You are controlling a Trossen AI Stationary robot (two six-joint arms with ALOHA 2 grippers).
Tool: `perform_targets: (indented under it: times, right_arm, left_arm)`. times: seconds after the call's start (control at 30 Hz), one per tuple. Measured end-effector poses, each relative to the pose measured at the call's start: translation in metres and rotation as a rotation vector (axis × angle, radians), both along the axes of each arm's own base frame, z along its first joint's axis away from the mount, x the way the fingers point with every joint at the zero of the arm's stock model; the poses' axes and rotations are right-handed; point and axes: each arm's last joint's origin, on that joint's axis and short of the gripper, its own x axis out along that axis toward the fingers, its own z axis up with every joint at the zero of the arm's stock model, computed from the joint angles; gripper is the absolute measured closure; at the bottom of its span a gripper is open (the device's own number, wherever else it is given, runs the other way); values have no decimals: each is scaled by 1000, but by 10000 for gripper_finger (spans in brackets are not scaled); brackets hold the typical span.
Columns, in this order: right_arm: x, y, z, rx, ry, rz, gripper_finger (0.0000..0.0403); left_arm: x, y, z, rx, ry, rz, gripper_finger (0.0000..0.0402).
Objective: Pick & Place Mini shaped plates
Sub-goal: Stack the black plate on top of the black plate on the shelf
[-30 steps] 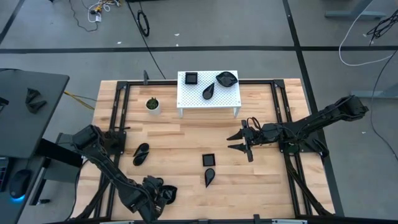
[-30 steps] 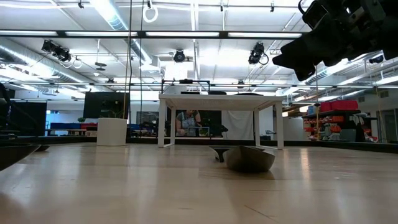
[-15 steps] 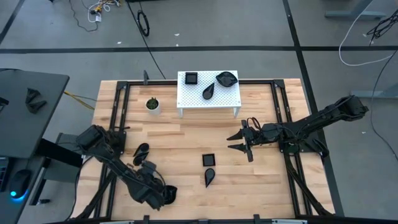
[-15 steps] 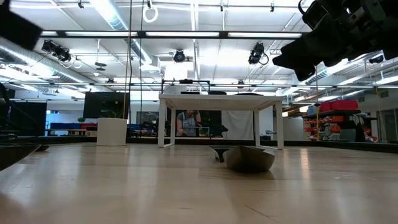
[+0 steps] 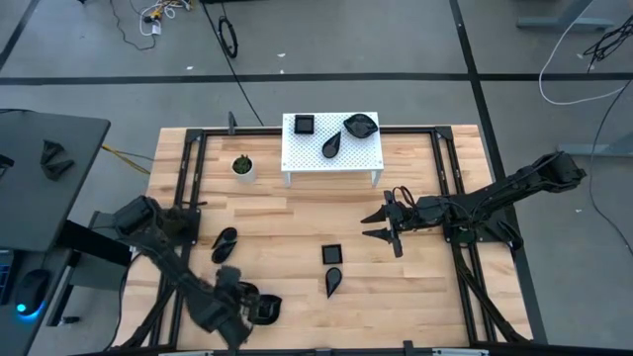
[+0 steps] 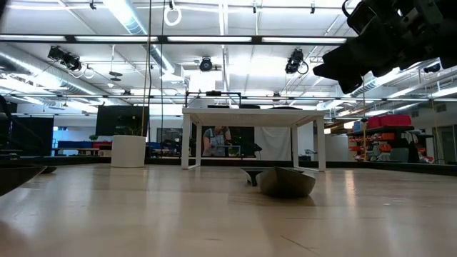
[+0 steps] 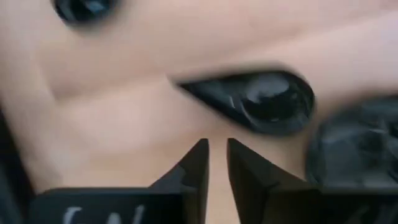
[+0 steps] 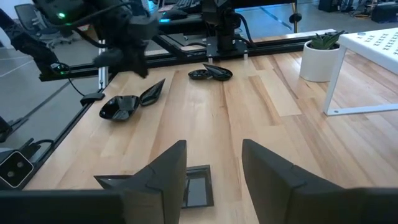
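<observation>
Two glossy black mini plates, a teardrop one (image 7: 261, 99) and a rounded one (image 7: 354, 146), lie flat on the wood near the table's near left corner (image 5: 265, 309). My left gripper (image 5: 229, 285) hangs over the bare wood just beside them, pointing down. Its fingers (image 7: 216, 149) are narrowly open with nothing between them. Another pair of plates (image 5: 225, 244) lies farther back. My right gripper (image 5: 377, 224) waits open at mid-table. A square plate (image 5: 331, 254) and a teardrop plate (image 5: 334, 282) lie near it. Three plates rest on the white stand (image 5: 346, 156).
A small white pot with a green plant (image 5: 242, 166) stands left of the stand. Black rails (image 5: 188, 188) run along the table's left and right sides. The low view shows a plate (image 6: 285, 182) on the wood in front of the stand (image 6: 250, 114).
My left arm has swung and turned its wrist above the plates at the near left corner, ending slightly toward the left edge of them. The plates lie where they were. My right arm has kept still.
</observation>
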Motion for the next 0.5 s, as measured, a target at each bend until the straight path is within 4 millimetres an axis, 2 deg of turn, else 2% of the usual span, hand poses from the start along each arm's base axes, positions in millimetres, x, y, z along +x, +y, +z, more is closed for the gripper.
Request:
perform_targets:
  times: [0.1,0.2,0.3,0.5]
  right_arm:
    - [0,0,0,-2,-1,0,246]
    - [0,0,0,-15,-2,3,246]
    - [0,0,0,-21,-3,5,246]
    - [0,0,0,-21,-3,5,246]
  left_arm:
    - [-7,-13,-3,-47,-46,37,315]
    - [-8,-13,-10,-4,-21,61,310]
    - [-2,-2,-20,43,15,83,321]
    - [8,38,-48,174,11,99,362]
